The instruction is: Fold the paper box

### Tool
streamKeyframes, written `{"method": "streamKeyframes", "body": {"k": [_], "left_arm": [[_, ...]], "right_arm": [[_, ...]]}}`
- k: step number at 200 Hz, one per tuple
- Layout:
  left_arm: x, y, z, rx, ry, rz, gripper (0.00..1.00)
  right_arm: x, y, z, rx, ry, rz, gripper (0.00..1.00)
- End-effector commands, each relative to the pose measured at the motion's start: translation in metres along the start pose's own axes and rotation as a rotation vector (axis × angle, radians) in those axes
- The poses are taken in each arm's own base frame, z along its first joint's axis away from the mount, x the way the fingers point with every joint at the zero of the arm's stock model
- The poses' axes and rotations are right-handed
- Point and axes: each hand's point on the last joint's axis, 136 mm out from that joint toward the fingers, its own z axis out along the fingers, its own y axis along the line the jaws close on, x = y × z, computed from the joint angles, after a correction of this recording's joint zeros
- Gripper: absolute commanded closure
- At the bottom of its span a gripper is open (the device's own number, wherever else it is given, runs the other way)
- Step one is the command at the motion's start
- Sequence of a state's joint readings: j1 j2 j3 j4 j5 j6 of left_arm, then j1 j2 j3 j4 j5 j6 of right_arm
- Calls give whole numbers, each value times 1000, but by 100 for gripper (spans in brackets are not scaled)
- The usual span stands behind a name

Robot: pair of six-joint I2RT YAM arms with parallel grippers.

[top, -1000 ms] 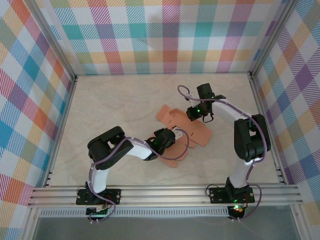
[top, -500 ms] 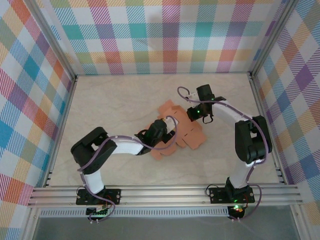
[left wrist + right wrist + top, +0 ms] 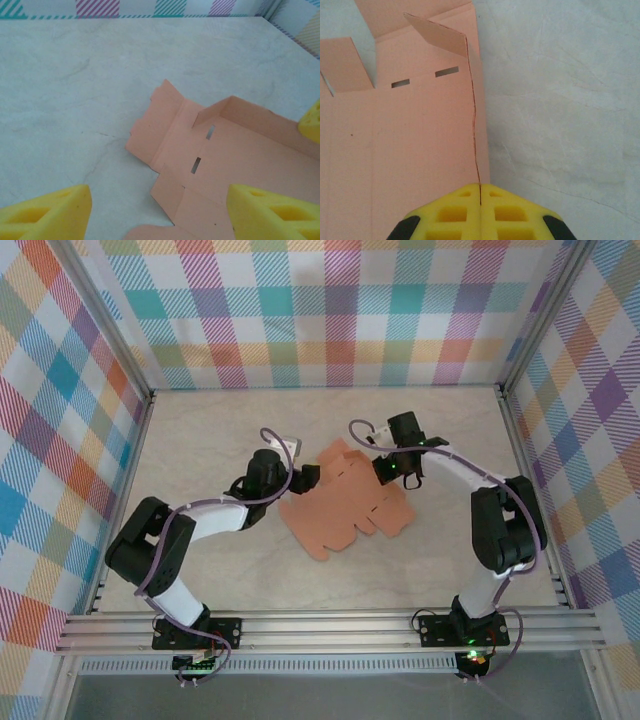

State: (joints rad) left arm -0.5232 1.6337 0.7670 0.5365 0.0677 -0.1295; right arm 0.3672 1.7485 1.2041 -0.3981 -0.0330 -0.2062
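R fingers [image 3: 450, 215] pinch paper box's [image 3: 395, 140] prob. raised flap [image 3: 440, 36].

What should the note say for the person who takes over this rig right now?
Left hand: open, holds nothing, beside the left edge of the paper box.
Right hand: shut on the raised side wall at the box's right edge.
Box: a mostly flat cutout in the middle of the table.
Done: one side wall stands up and a corner tab next to it is bent.
Left: raise the other walls and flaps, then close the box.
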Motion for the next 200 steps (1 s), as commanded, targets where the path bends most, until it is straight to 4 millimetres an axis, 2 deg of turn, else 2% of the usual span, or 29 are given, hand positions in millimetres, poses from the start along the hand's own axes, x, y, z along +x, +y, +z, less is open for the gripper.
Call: {"method": "streamKeyframes", "body": {"k": [1, 15, 52, 80, 123, 147, 175, 200], "left_arm": [[5, -5, 9, 46, 43, -90, 29], [11, -3, 13, 44, 64, -93, 29], [24, -3, 19, 54, 89, -96, 30], [27, -1, 20, 48, 97, -86, 30], [29, -2, 21, 53, 101, -82, 30], [30, -1, 21, 50, 101, -82, 30], [31, -1, 21, 51, 103, -80, 30], [32, -1, 21, 53, 103, -81, 30]], "right_arm": [[6, 0, 8, -5, 38, 4, 100], [5, -1, 10, -12, 42, 13, 100], [8, -2, 16, -51, 57, 38, 89], [9, -2, 19, -68, 61, 46, 81], [13, -3, 24, -88, 77, 54, 78], [15, -5, 27, -92, 85, 70, 72], [11, -8, 23, -123, 61, 115, 58], [10, -10, 20, -125, 51, 120, 56]]}}
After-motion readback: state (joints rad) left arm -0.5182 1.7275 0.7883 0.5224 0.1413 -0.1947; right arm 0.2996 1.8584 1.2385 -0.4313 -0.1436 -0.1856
